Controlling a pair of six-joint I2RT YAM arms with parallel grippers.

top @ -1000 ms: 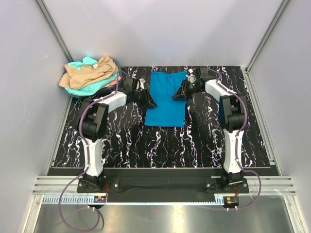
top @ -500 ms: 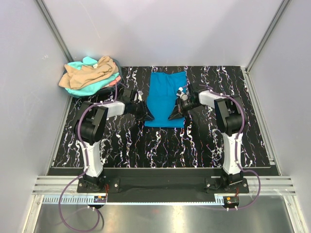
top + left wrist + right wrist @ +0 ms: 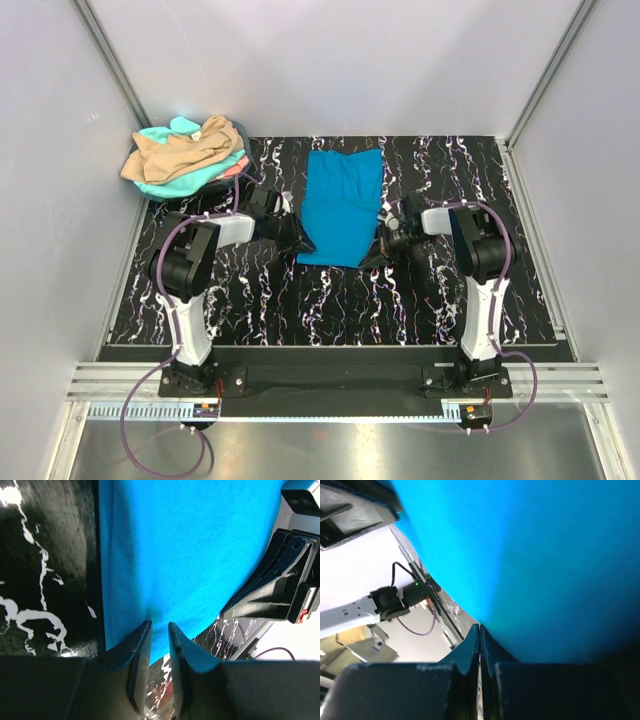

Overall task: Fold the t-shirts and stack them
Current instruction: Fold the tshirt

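Note:
The bright blue t-shirt [image 3: 342, 200] lies as a long folded strip in the middle of the black marbled table [image 3: 300, 310]. My left gripper [image 3: 300, 246] is at its near left corner, jaws nearly together, resting on the cloth by its edge [image 3: 159, 625]. My right gripper [image 3: 378, 250] is at the near right corner, jaws shut on the edge [image 3: 480, 626]. The near hem is about as wide as the far end. Blue cloth fills the left wrist view [image 3: 190, 550] and the right wrist view [image 3: 545, 555]. The tan-beige, mint-turquoise and coral-pink t-shirts lie in a pile [image 3: 185, 152] at the far left corner.
White walls with metal corner posts close in the table on three sides. The right gripper's body [image 3: 280, 575] shows across the shirt in the left wrist view. The arm bases stand on a metal rail [image 3: 330, 385] at the near edge.
Both grippers have moved from the shirt's far and middle sides toward me to its near corners. The near hem has kept about the same width.

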